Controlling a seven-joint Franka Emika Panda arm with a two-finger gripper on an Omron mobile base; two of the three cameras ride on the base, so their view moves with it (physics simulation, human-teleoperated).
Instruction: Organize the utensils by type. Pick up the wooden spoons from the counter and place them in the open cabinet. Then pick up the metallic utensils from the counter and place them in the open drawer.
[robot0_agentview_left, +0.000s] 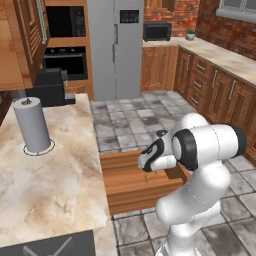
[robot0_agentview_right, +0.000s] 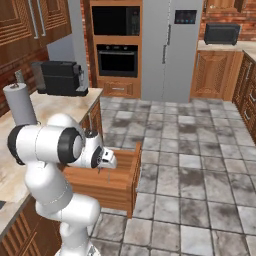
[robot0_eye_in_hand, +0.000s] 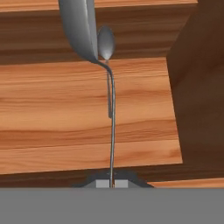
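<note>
- The hand (robot0_eye_in_hand: 112, 183), at the bottom centre of the hand view, is pinching the thin handle of a grey metal spoon (robot0_eye_in_hand: 83, 30).
- A second metal spoon (robot0_eye_in_hand: 106, 43) leans on the far wall of the open drawer (robot0_eye_in_hand: 87, 118), upper centre.
- In the left base view the hand (robot0_agentview_left: 146, 172) hangs over the open drawer (robot0_agentview_left: 130, 192), beside the marble surface (robot0_agentview_left: 45, 185).

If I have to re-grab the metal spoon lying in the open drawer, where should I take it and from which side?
Take the lying spoon by its mid-handle, from straight above, jaws across it: it seems to lean bowl-up on the far wall of the drawer, handle slim and straight, bowl rounded. The gripper must first drop the held spoon.
</note>
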